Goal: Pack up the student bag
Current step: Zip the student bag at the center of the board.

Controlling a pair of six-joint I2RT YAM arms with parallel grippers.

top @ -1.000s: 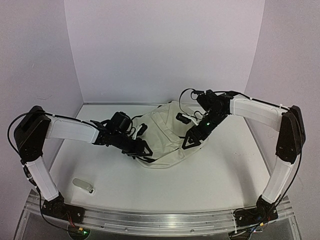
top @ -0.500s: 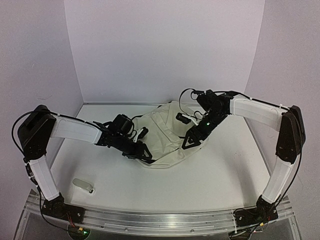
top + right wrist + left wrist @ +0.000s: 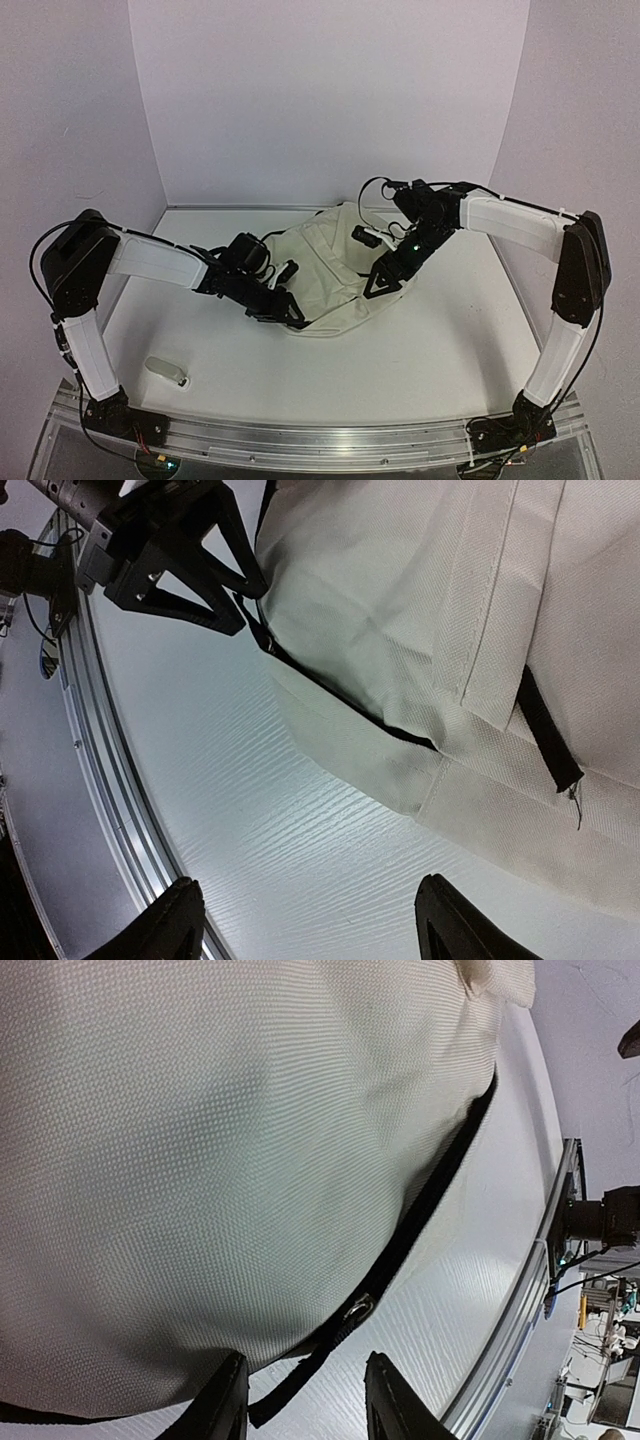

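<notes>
The student bag [image 3: 325, 265] is a cream fabric backpack lying flat mid-table. My left gripper [image 3: 288, 316] is open at its near-left edge. In the left wrist view the bag's fabric [image 3: 230, 1150] fills most of the frame. A black strap with a metal zipper pull [image 3: 358, 1310] runs along its edge, and the strap's loose end lies between the open fingers [image 3: 225, 1405], ungripped. My right gripper [image 3: 378, 288] is open and empty just above the bag's right side. In the right wrist view [image 3: 315, 935] it hovers over bare table beside the bag's corner [image 3: 400, 780].
A small white oblong object [image 3: 167, 371] lies on the table at the near left. The metal rail [image 3: 320, 435] runs along the near edge. White walls enclose the back and sides. The left gripper also shows in the right wrist view [image 3: 170, 550].
My left gripper has shifted slightly nearer along the bag's near-left edge, and its arm has swung inward a little. The right arm and the bag have not moved.
</notes>
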